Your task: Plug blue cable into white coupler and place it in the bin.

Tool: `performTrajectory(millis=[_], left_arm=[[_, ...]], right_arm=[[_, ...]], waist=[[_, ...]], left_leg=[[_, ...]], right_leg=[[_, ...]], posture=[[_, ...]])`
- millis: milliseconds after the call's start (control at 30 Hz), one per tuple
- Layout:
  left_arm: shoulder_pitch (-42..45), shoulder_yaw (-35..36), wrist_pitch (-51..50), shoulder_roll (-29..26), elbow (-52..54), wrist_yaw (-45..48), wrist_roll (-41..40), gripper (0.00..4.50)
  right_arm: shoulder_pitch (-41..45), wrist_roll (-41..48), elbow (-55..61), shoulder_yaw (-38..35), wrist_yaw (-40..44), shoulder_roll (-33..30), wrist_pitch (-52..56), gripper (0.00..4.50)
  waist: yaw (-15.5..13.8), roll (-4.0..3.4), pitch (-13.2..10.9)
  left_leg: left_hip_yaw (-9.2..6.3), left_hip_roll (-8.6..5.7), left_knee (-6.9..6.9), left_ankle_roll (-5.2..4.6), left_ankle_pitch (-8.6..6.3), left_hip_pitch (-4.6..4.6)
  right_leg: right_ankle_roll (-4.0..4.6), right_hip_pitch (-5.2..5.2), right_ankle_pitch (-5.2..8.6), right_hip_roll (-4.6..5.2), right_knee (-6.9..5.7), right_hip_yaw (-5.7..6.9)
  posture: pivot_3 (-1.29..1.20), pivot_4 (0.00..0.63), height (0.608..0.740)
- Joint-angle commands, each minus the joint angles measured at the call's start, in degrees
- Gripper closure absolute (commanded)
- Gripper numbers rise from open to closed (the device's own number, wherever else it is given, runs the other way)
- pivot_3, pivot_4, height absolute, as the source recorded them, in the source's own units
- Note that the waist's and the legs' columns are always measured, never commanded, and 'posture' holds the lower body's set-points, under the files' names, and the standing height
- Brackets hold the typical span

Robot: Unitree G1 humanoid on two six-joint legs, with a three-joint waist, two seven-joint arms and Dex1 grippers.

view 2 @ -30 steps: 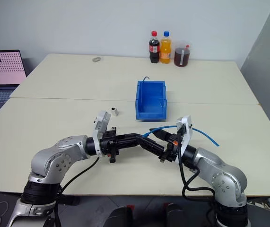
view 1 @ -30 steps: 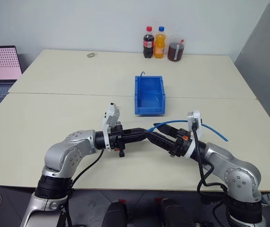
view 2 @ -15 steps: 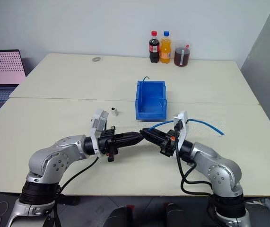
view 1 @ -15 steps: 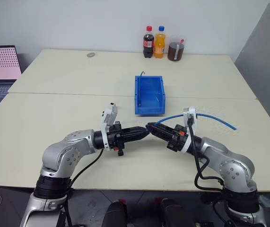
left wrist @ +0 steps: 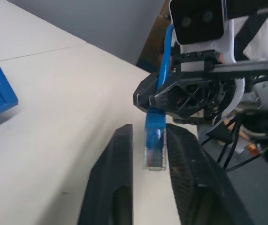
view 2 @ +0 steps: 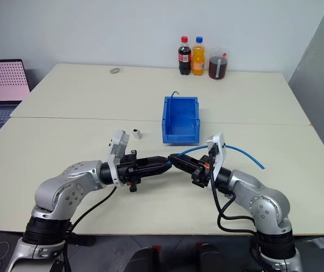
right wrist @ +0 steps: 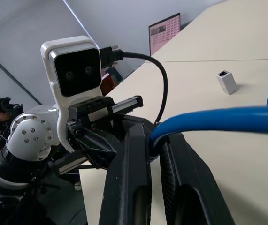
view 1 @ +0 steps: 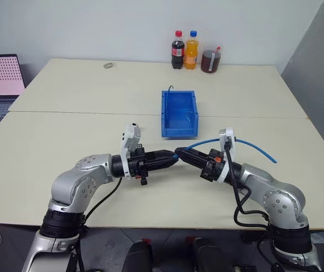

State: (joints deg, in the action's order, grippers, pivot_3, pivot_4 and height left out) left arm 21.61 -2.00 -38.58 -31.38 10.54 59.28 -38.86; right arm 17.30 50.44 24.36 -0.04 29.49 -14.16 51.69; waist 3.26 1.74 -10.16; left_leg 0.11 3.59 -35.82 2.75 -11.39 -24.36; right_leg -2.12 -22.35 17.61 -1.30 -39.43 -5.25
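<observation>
Right gripper (view 1: 180, 153) pinches my blue cable (view 1: 247, 145) just behind its plug, in front of the bin (view 1: 179, 115). Left gripper (left wrist: 148, 154) stands slightly parted around that plug. I see the white coupler (view 2: 138, 134) left of the bin.

No text, label, brand, number or sign can be read anywhere: the labels on the bottles (view 1: 184, 51) at the far edge of the table and the laptop screen (view 1: 1, 75) at far left are too small to make out.
</observation>
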Motion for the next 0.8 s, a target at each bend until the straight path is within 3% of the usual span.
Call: performTrajectory(millis=[33,233,433,600,800], left_arm=[[-2.12,-0.15,3.35,-2.03,0.09,1.74,2.61,2.4],[-7.07,0.11,7.96,-5.9,0.51,3.61,6.67,1.13],[-11.65,4.33,16.68,-6.61,-2.1,-5.1,15.39,0.04],[-7.99,8.1,20.5,-3.59,-9.5,-19.3,22.72,0.04],[2.6,8.72,15.77,-0.13,-18.9,-28.19,25.27,0.04]], right_arm=[[0.81,1.0,0.9,-0.27,0.84,-0.44,-1.1,4.5],[0.97,-0.64,0.24,-0.03,1.03,-1.2,-2.46,4.5],[0.66,-2.15,-0.05,0.6,1.49,-2.2,-3.97,4.5],[0.99,-2.85,-1.05,0.77,1.37,-2.16,-5.08,4.5],[2.56,-4.39,-2.79,1.27,1.34,-1.66,-6.82,4.5]], waist=[[0.02,0.0,0.0],[0.01,-0.01,-0.01],[-0.03,-0.02,-0.01],[-0.18,-0.02,-0.01],[-1.02,0.0,-0.01]], left_leg=[[0.01,0.0,0.0,0.0,0.0,0.0],[0.01,0.02,0.09,0.0,0.0,-0.01],[0.03,0.03,0.11,0.0,0.0,-0.07],[0.0,0.03,0.11,0.0,0.0,-0.11],[-0.01,-0.03,-0.01,0.0,0.0,-0.24]], right_leg=[[0.0,0.0,0.0,0.0,0.0,0.0],[0.01,-0.03,0.0,0.02,0.09,-0.01],[-0.04,-0.02,-0.03,0.08,0.28,-0.02],[-0.07,-0.02,-0.04,0.09,0.32,-0.04],[-0.22,-0.03,-0.14,0.1,0.36,0.1]], posture=[[0.0,0.15,0.74],[0.0,0.15,0.74],[0.0,0.15,0.74],[0.0,0.15,0.74],[0.0,0.15,0.74]])
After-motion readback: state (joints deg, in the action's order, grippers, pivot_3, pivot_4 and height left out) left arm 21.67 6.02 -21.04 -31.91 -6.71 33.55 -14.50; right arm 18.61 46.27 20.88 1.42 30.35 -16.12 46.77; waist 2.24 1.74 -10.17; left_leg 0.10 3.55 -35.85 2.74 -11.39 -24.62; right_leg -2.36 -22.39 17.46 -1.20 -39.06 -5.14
